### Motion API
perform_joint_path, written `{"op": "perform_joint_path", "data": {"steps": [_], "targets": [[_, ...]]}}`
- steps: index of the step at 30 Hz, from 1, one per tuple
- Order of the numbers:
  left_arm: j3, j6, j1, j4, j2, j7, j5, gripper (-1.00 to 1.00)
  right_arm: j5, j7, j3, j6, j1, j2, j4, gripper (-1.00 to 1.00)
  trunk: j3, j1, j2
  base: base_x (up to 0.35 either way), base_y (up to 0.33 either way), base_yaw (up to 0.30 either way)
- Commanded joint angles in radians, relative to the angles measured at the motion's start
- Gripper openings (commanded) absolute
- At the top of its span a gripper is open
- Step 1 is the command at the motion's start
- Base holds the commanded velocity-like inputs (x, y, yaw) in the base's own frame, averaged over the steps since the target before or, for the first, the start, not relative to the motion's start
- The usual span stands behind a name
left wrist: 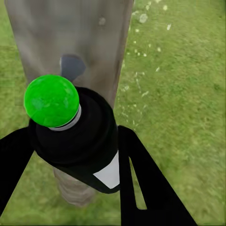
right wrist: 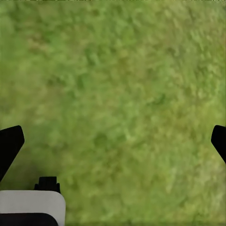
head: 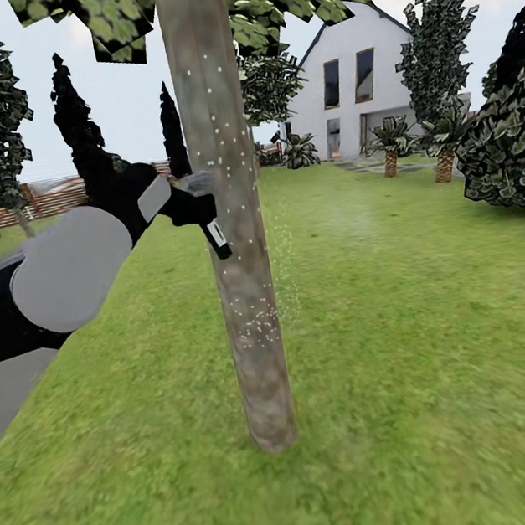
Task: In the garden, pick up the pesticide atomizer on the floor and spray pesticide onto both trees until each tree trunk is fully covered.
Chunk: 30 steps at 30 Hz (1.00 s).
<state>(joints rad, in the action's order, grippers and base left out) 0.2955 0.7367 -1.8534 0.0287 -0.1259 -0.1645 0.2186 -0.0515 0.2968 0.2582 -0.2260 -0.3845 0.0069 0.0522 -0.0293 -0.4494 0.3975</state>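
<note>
Gripping the pesticide atomizer (left wrist: 77, 141), the left hand (head: 190, 208) sprays a tree trunk (head: 230, 217); white pesticide specks (head: 260, 326) dot it only sparsely, coverage seems partial

narrow dark cypress-like trees (head: 82, 130), low palm-like plants (head: 389, 143) and a rounded leafy bush (head: 508, 140) at the lawn's far side

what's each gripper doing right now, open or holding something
Left gripper: shut on the pesticide atomizer, held up against the tree trunk.
Right gripper: open, nothing between its fingers, grass beneath.
</note>
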Motion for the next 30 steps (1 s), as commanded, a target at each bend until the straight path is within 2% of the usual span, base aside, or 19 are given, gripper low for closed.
{"op": "perform_joint_path", "data": {"steps": [1,3,4,8,10,14,18,21,23,27,28,30], "targets": [[0.006,0.005,0.008,0.002,0.000,-0.007,0.014,-1.00,-0.005,0.002,0.007,-0.007,-0.002,0.001,0.005,1.00,-0.002,-0.001,0.003,0.000,0.000,0.000],[0.006,0.004,0.030,0.002,0.000,-0.007,0.021,-1.00,-0.005,0.002,0.007,-0.007,-0.002,0.001,0.005,1.00,-0.002,-0.001,0.003,0.000,0.000,0.000],[0.005,0.004,0.051,0.002,0.000,-0.007,0.037,-1.00,-0.005,0.002,0.007,-0.007,-0.002,0.000,0.005,1.00,-0.002,-0.001,0.003,0.000,0.000,0.000],[0.005,0.000,0.133,0.002,0.000,-0.007,0.165,-1.00,-0.005,0.002,0.007,-0.007,-0.002,0.000,0.005,1.00,-0.002,-0.001,0.003,0.000,0.000,0.000],[0.005,0.000,0.145,0.002,0.000,-0.007,0.186,-1.00,-0.005,0.002,0.007,-0.007,-0.002,0.000,0.005,1.00,-0.002,-0.001,0.003,0.000,0.000,0.000],[0.005,-0.005,0.165,0.002,0.000,-0.007,0.199,-1.00,-0.005,0.002,0.007,-0.007,-0.002,0.001,0.005,1.00,-0.002,-0.001,0.003,0.000,0.000,0.000],[0.006,-0.069,0.203,0.001,-0.001,-0.008,0.200,-1.00,-0.005,0.002,0.007,-0.007,-0.002,0.001,0.005,1.00,-0.002,-0.001,0.003,0.000,0.000,0.000],[0.007,-0.095,0.261,0.001,-0.003,-0.009,0.200,-1.00,-0.005,0.002,0.007,-0.007,-0.002,0.001,0.005,1.00,-0.002,-0.001,0.003,0.000,0.000,0.000],[0.007,-0.168,0.318,0.000,-0.004,-0.008,0.200,-1.00,-0.005,0.002,0.007,-0.007,-0.002,0.001,0.005,1.00,-0.002,-0.001,0.003,0.000,0.000,0.000],[0.008,-0.243,0.418,0.000,-0.002,-0.006,0.199,-1.00,-0.005,0.002,0.007,-0.007,-0.002,0.001,0.005,1.00,-0.002,-0.001,0.003,0.000,0.000,0.000],[0.008,-0.299,0.466,0.000,0.000,-0.006,0.199,-1.00,-0.005,0.002,0.007,-0.007,-0.002,0.001,0.005,1.00,-0.002,-0.001,0.003,0.000,0.000,0.000],[0.009,-0.372,0.525,0.000,0.004,-0.005,0.199,-1.00,-0.005,0.002,0.007,-0.008,-0.002,0.001,0.005,1.00,-0.002,-0.001,0.003,0.000,0.000,0.000]]}}
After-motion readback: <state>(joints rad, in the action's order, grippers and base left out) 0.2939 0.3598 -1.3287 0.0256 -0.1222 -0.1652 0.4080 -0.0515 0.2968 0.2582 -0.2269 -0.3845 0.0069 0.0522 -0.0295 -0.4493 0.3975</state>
